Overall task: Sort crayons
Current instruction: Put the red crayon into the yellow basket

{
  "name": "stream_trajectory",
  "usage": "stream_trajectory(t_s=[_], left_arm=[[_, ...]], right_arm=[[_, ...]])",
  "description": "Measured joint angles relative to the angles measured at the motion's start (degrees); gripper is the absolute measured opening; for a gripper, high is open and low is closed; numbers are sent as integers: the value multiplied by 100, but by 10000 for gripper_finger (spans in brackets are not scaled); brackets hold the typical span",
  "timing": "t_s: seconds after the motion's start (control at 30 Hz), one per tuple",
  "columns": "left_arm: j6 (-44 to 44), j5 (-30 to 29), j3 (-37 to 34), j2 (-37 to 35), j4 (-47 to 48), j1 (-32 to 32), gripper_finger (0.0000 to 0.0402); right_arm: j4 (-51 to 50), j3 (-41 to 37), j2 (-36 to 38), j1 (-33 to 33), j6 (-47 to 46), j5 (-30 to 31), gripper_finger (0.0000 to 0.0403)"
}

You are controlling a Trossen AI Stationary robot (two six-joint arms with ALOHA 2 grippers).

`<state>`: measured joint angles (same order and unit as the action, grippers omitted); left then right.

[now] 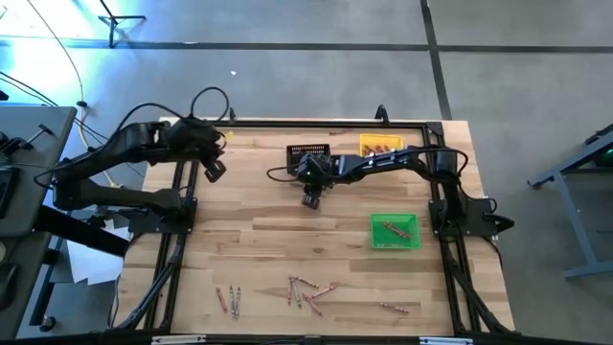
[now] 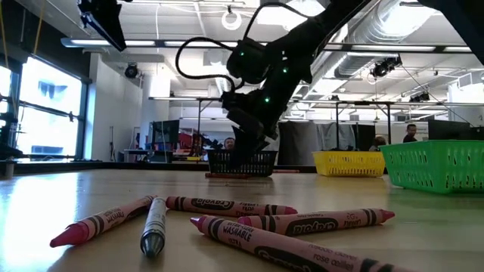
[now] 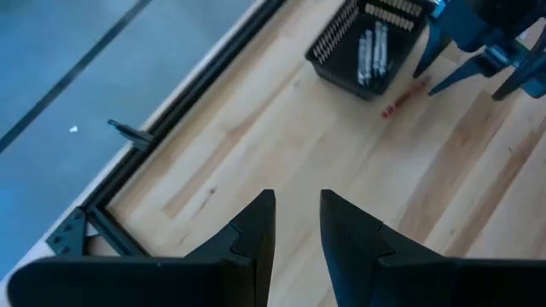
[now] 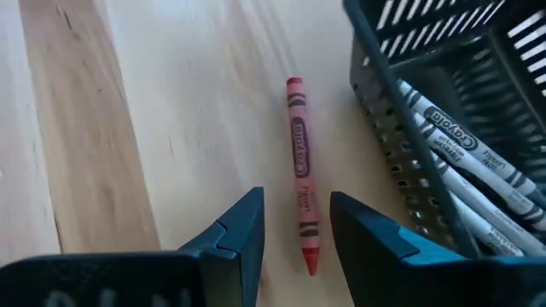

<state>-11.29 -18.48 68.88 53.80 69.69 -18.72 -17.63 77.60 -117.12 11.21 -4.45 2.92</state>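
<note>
A red crayon (image 4: 300,170) lies flat on the table beside the black bin (image 4: 444,111), which holds grey crayons (image 4: 465,141). My right gripper (image 4: 296,226) is open just above it, one finger on either side of the crayon's near end, touching nothing; it hovers in front of the black bin (image 1: 306,153) in the high view (image 1: 311,196). My left gripper (image 1: 213,171) is open and empty, held above the far left of the table. More crayons (image 1: 306,290) lie loose near the table's near edge.
A yellow bin (image 1: 380,146) with orange crayons stands at the far edge, right of the black bin. A green bin (image 1: 395,230) with a few crayons stands at the right. Loose crayons lie at the near left (image 1: 228,299) and the near right (image 1: 393,307). People show in the room behind.
</note>
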Motion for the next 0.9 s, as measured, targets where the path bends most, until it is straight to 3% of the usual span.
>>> stream_trajectory(t_s=[0.27,0.57,0.9], left_arm=[[106,-31,0,-219,-2,-200,81],[352,-44,0,-207,-4,-524,81],[442,-40,0,-207,-3,-818,81]], right_arm=[[30,-9,-215,245,-81,-512,122],[28,-9,-254,279,-44,-558,119],[2,-4,-262,268,-68,-770,36]])
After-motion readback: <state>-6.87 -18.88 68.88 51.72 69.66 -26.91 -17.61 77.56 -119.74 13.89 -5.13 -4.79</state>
